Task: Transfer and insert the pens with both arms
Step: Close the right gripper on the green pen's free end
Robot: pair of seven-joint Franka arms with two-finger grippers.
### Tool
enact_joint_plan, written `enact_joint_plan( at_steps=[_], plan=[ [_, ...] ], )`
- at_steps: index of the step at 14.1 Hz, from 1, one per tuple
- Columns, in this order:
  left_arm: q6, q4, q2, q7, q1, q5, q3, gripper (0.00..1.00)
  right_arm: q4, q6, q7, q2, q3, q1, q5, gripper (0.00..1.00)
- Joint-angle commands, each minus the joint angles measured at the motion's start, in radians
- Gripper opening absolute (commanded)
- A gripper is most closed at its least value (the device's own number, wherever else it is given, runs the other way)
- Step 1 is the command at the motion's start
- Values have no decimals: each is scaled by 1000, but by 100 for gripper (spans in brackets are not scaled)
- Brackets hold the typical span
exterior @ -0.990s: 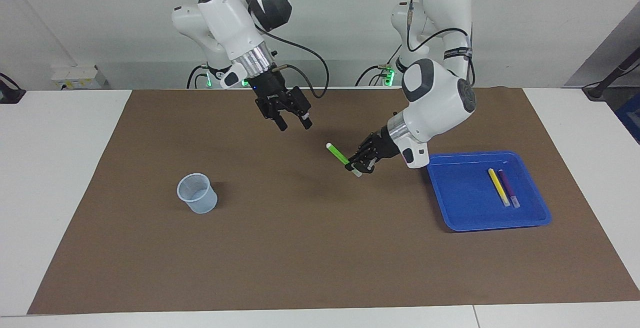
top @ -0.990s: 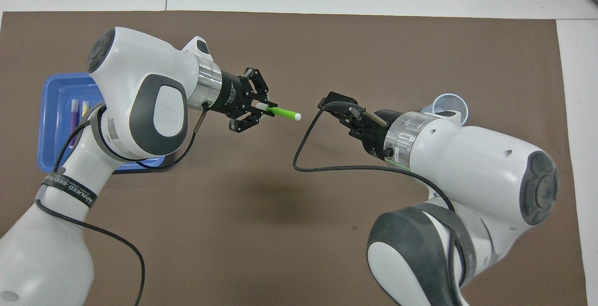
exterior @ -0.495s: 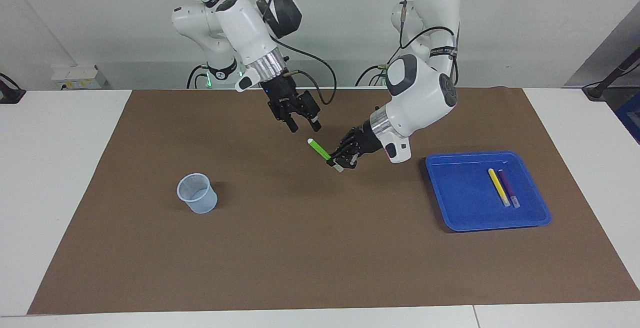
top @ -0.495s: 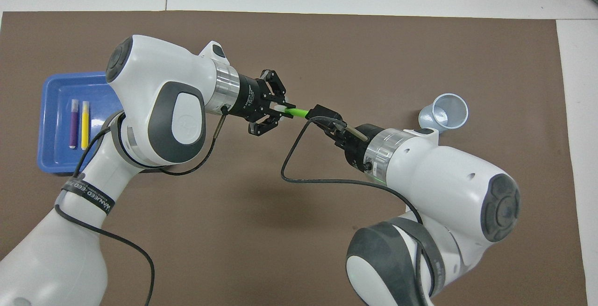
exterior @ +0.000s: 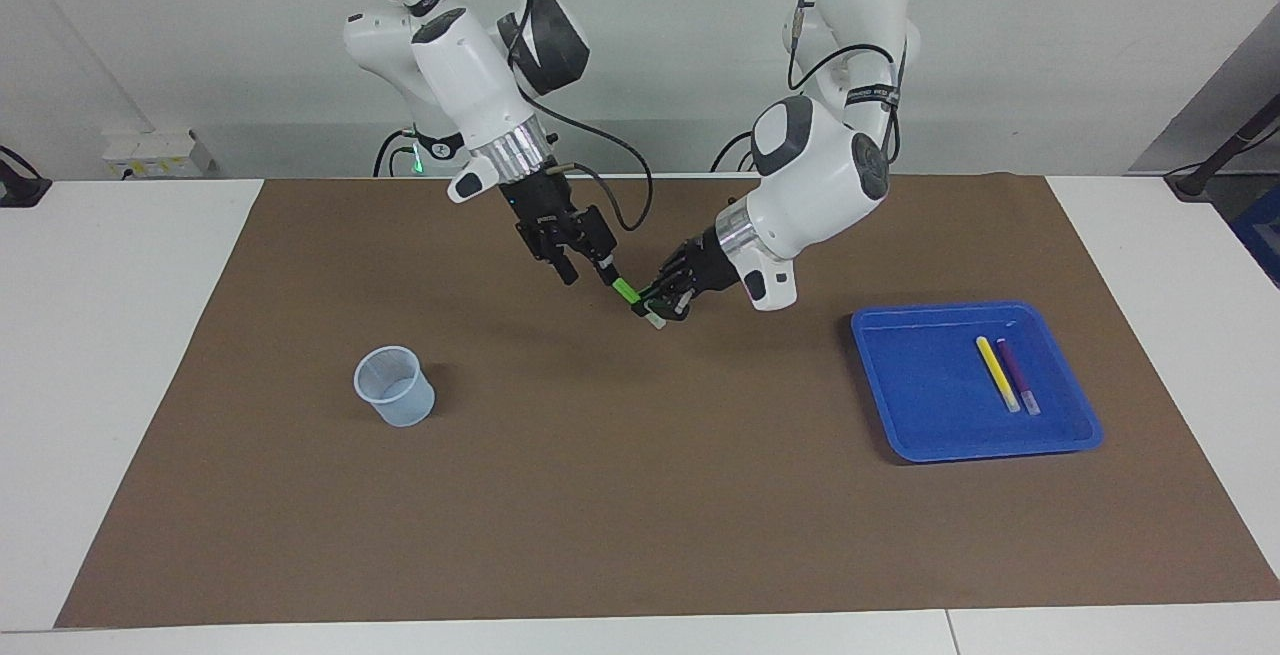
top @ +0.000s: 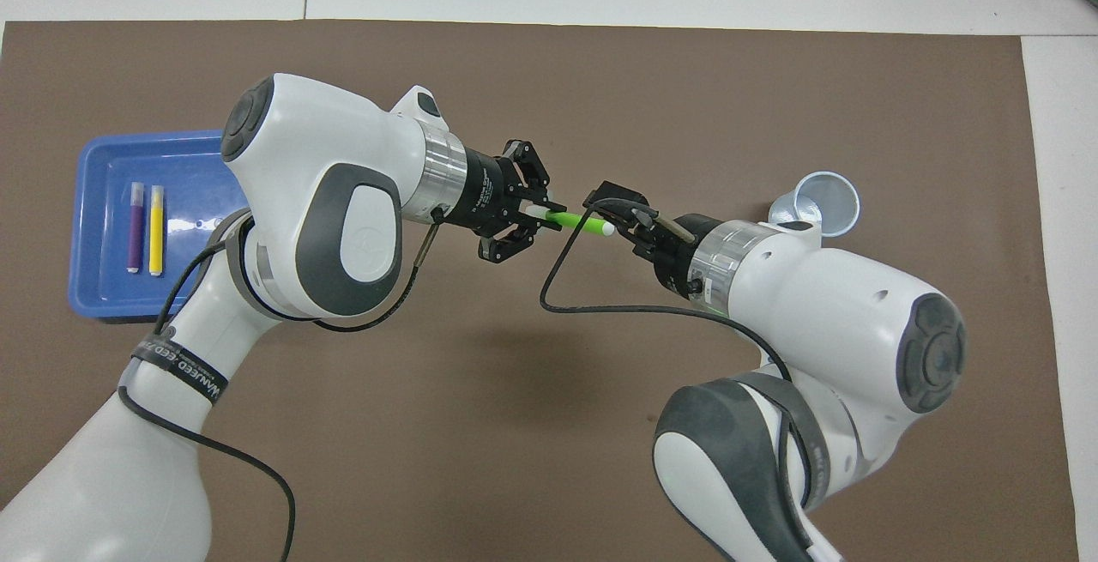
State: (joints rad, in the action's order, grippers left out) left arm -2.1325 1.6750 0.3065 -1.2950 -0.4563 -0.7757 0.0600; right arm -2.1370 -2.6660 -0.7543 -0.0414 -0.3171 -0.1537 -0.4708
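My left gripper point(exterior: 655, 307) point(top: 544, 214) is shut on the whitish end of the green pen point(exterior: 625, 288) point(top: 570, 220), which it holds up in the air over the mat's middle. The pen's free end reaches in between the fingers of my right gripper point(exterior: 587, 273) point(top: 614, 215), which stands open around that tip. The yellow pen point(exterior: 997, 373) point(top: 157, 229) and the purple pen point(exterior: 1017, 375) point(top: 135, 227) lie side by side in the blue tray point(exterior: 905, 415) point(top: 103, 159).
A translucent cup point(exterior: 395, 387) point(top: 823, 206) stands upright on the brown mat point(exterior: 640, 495) toward the right arm's end. The blue tray sits toward the left arm's end. White table surrounds the mat.
The left arm has carried the green pen toward the right arm's end. The right gripper came down and met the pen's free end, its fingers now around the tip.
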Motion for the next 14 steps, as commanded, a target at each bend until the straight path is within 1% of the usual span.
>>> enact_joint_plan(
  at_steps=[1, 3, 5, 8, 11, 14],
  plan=[
    [-4, 32, -30, -10, -12, -19, -12, 0, 23, 32, 12, 8, -8, 9, 14, 80],
    [-3, 32, -30, -10, -10, -19, -12, 0, 46, 79, 12, 9, -8, 9, 14, 79],
    [-1, 32, -30, -10, -10, -19, -12, 0, 48, 92, 12, 8, -8, 10, 14, 78],
    [-3, 32, -30, -10, -12, -19, -12, 0, 54, 112, 13, 8, -8, 9, 15, 68],
    [-1, 32, -30, -10, -10, -19, -12, 0, 61, 115, 13, 9, -10, 9, 15, 59],
    [-1, 32, -32, -10, -8, -19, -12, 0, 63, 115, 13, 9, -10, 9, 14, 54]
  ],
)
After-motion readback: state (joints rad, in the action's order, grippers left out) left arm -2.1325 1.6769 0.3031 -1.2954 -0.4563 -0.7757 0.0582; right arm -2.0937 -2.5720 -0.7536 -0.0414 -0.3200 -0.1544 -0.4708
